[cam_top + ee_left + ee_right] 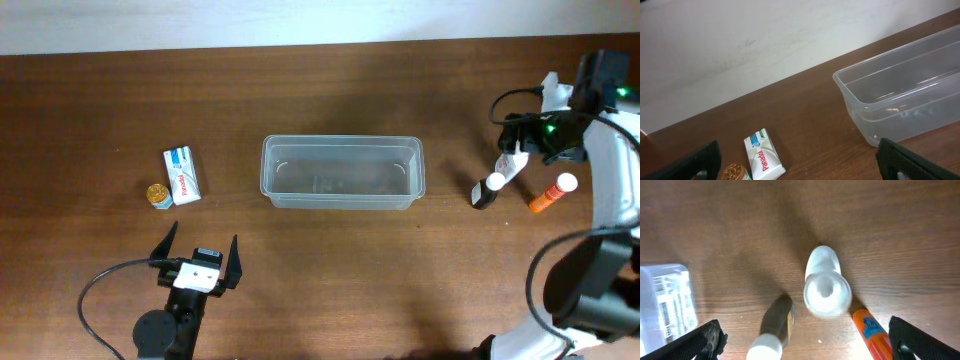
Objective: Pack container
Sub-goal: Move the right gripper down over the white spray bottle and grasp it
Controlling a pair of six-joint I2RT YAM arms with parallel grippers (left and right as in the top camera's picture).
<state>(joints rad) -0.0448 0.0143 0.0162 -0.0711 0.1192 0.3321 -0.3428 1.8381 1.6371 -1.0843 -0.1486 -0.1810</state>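
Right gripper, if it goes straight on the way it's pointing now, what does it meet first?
Most likely the white bottle, centred ahead of the open right gripper; the dark bottle and orange tube lie off to either side.

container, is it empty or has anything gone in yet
Empty: the container shows only table through its clear floor.

Brown wood table (330,290), pale wall (740,45) behind it. A white-and-blue box (181,175) lies flat, and a little gold-lidded jar (159,196) sits just beside its lower-left corner. Way off to the box's right, well apart from it, there's a cluster: a dark bottle with a white cap (489,188), an orange tube (553,193), and a white bottle (826,287) between those two.
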